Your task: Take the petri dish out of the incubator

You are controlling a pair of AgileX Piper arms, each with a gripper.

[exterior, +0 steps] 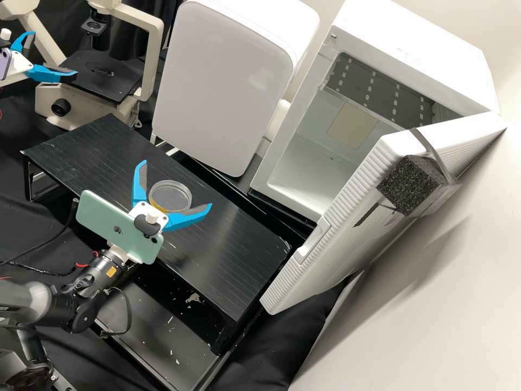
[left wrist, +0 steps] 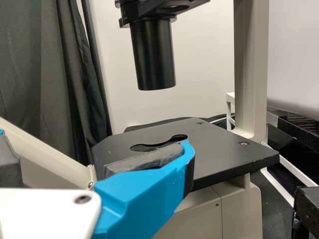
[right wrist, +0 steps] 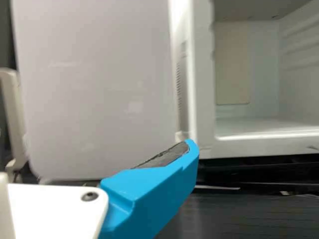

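Note:
The clear, round petri dish (exterior: 171, 196), yellowish at its rim, is on the black slatted stand. Around it, the right gripper (exterior: 176, 184) has its blue fingers spread wide, with a gap to the dish on either side. The white incubator (exterior: 412, 49) stands open at the back right, its door swung toward the front. In the right wrist view, the right gripper (right wrist: 94, 149) faces the incubator (right wrist: 202, 99) and a white cabinet. The left gripper (exterior: 52, 54) is open near the microscope, at the upper left. In the left wrist view, the left gripper (left wrist: 94, 149) is before the microscope stage.
The microscope (exterior: 103, 76) stands at the back left. Between it and the incubator is a closed white cabinet (exterior: 217, 81). The incubator door (exterior: 347, 217), with a black foam block (exterior: 410, 184) strapped on, stands beyond the right end of the black stand (exterior: 233, 255).

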